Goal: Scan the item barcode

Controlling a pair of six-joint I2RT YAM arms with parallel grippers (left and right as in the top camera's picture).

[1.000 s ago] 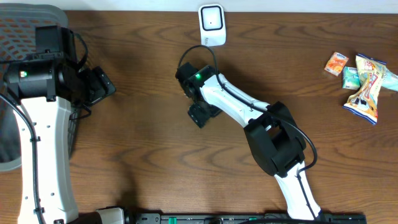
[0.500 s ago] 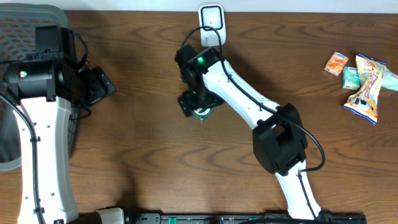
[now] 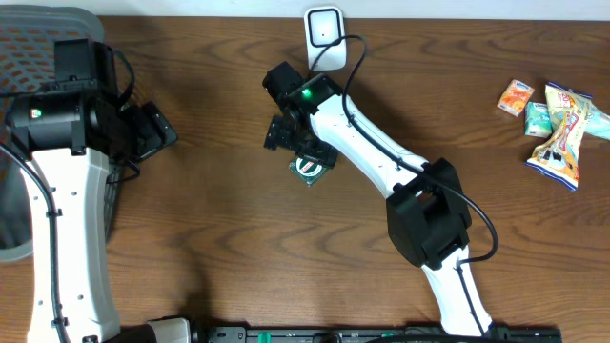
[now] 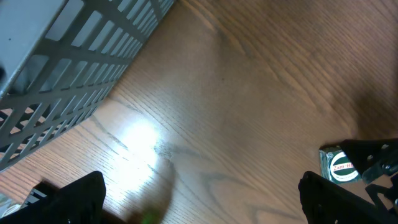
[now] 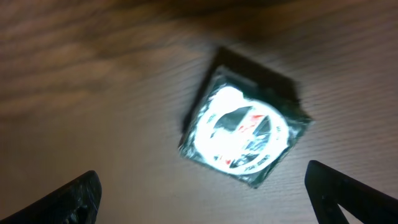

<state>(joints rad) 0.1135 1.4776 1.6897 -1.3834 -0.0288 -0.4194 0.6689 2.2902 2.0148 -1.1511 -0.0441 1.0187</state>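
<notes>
1. The right gripper point(image 5: 205, 186) hangs above the table with its fingers spread wide and nothing in its grasp. Only the two dark fingertips point(image 5: 74, 196) show, at the bottom corners of the right wrist view.
2. Between and beyond those tips, the small packet point(image 5: 245, 134) lies flat on the wood, touched by neither finger. It is square, in dark green foil, with a round white label in red and dark print facing up. The print is too blurred to read.
3. From overhead, the packet sits just below the right wrist, near the middle of the table point(image 3: 210, 219).
4. The white scanner point(image 3: 324, 38) stands at the far edge, near the packet but apart from it, with the right arm's cable looping past it.
5. The left gripper point(image 4: 202, 193) is also spread wide and holds nothing, hovering over bare wood well apart from the packet.
6. Beside it stands the grey mesh basket point(image 4: 74, 74), at the left edge.
7. A cluster of snack packs point(image 3: 558, 124) lies at the far right.
</notes>
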